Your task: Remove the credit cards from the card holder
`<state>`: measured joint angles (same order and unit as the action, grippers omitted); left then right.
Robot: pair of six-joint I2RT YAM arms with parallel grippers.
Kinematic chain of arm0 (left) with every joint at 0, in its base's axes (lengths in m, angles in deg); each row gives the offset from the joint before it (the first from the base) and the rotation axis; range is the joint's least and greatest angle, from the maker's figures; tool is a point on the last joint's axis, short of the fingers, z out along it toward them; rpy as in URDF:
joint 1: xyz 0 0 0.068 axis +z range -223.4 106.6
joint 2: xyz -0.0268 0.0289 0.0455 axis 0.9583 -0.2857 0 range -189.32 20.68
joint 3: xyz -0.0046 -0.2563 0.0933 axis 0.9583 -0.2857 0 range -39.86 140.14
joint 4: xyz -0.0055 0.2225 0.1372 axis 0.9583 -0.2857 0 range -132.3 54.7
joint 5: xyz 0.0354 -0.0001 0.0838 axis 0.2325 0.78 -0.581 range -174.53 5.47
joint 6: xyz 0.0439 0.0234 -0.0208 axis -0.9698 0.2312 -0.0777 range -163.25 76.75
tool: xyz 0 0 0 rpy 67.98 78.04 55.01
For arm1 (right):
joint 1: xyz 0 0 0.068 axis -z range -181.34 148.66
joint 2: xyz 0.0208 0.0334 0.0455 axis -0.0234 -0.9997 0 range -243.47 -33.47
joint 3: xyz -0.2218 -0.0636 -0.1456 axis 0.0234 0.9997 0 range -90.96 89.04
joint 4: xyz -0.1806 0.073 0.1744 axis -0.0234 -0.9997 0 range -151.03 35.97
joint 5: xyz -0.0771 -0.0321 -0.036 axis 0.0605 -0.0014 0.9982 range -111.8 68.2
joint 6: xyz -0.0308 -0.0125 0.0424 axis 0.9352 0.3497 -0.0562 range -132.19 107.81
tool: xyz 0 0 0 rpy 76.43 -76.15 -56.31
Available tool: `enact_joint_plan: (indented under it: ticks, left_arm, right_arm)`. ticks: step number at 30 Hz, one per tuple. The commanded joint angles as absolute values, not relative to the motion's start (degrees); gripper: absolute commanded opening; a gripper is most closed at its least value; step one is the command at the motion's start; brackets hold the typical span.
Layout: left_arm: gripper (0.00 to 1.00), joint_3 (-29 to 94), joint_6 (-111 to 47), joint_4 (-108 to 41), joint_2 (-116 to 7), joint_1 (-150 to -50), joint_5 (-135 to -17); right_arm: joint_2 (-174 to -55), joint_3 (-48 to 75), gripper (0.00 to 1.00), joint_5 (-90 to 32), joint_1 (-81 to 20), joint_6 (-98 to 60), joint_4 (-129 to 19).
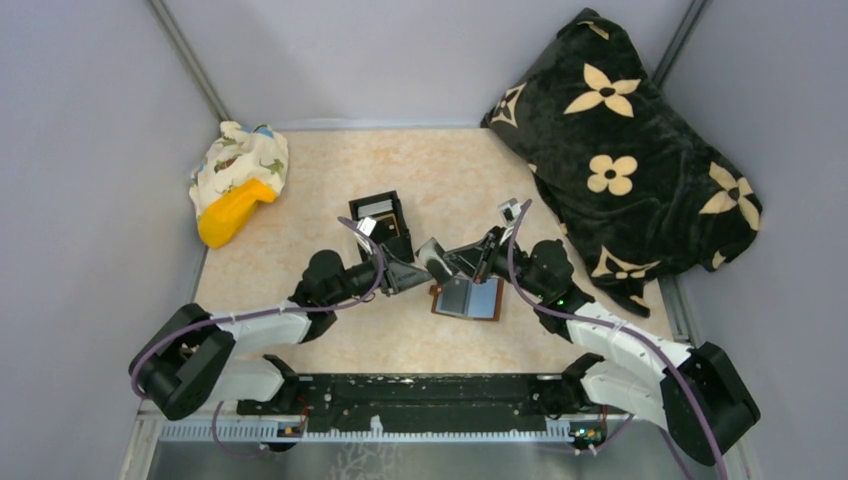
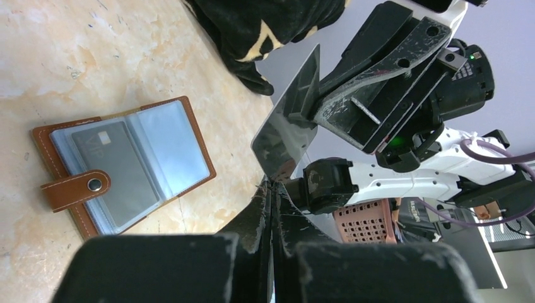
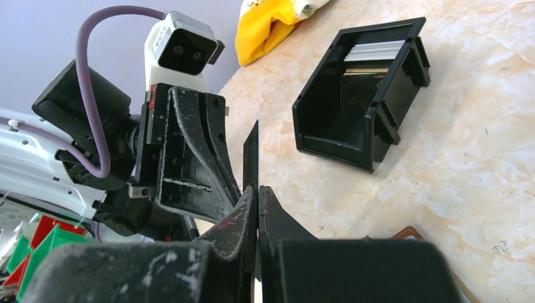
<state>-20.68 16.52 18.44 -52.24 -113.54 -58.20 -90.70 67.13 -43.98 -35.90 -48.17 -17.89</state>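
- Top view: the card holder [image 1: 468, 297] lies open, at 6 o'clock just beneath the meeting left gripper [image 1: 418, 272] and right gripper [image 1: 458, 262].
- Left wrist view: left jaws pinch a credit card [image 2: 287, 129] by its lower corner; holder at 9 o'clock.
- Right wrist view: right jaws clamp the same card, edge-on, long axis 12-to-6.

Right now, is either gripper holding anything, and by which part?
One dark card, gripped by both: the left gripper pinches one corner, the right gripper the opposite edge. The card holder lies open, untouched.
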Motion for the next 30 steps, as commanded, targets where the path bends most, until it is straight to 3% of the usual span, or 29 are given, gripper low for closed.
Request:
enact_joint_plan:
  ticks: [1,3,7,10,14,18,25,30]
  left_arm:
    - [0.0,-21.39,14.68,18.72,-51.57,-114.12,-57.23]
    - [0.1,-20.84,11.77,13.15,-48.86,-114.06,-59.68]
    - [0.61,-19.36,5.57,-2.05,-40.95,-113.84,-67.27]
    - [0.82,-18.66,2.7,-10.43,-34.26,-113.67,-74.03]
    - [0.88,-17.65,-0.17,-19.82,-28.54,-113.43,-82.58]
    - [0.85,-15.57,-1.38,-26.17,-28.61,-113.56,-91.98]
    - [0.79,-5.88,-5.66,-27.55,-42.93,-113.52,-103.72]
    - [0.81,1.15,-6.99,-28.1,-55.19,-113.32,-106.56]
  right_arm:
    - [-92.05,62.42,0.0,-44.55,-35.62,-43.72,-17.39]
    - [-92.67,60.85,0.0,-44.57,-35.63,-41.55,-19.79]
    - [-93.76,57.6,0.0,-43.96,-35.62,-38.1,-23.55]
    - [-95.91,54.74,0.0,-43.12,-35.54,-35.35,-25.43]
    - [-100.35,50.51,0.0,-42.23,-35.4,-33.5,-26.56]
    - [-102.76,47.97,0.0,-40.65,-35.35,-33.24,-26.59]
    - [-101.69,49.71,0.0,-38.47,-35.4,-34.12,-25.98]
    - [-96.88,52.73,0.0,-36.7,-35.29,-33.93,-28.11]
